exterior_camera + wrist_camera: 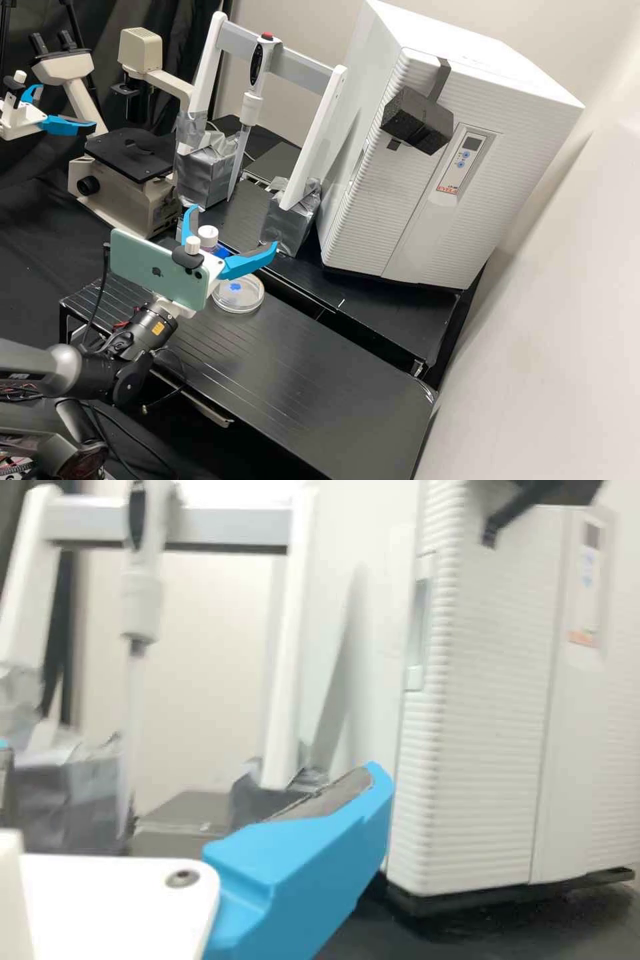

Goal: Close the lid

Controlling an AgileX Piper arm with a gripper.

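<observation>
The tool (233, 229) hangs spread wide — the clear dish (241, 300) lies lower, near it.

The fingers (248, 265) are bright blue with grey pads (325, 799), the phone (143, 267) mint green. A clear dish (251, 293) bears a vivid blue patch (235, 287); thin pale lines streak the black tabletop (300, 373). The cabinet (360, 213) is white, finely ribbed.

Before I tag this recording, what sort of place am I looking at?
Most likely a biology laboratory: there is a microscope at the back, what looks like a pipette upright in a white frame, and a clear round dish on the black bench.
</observation>
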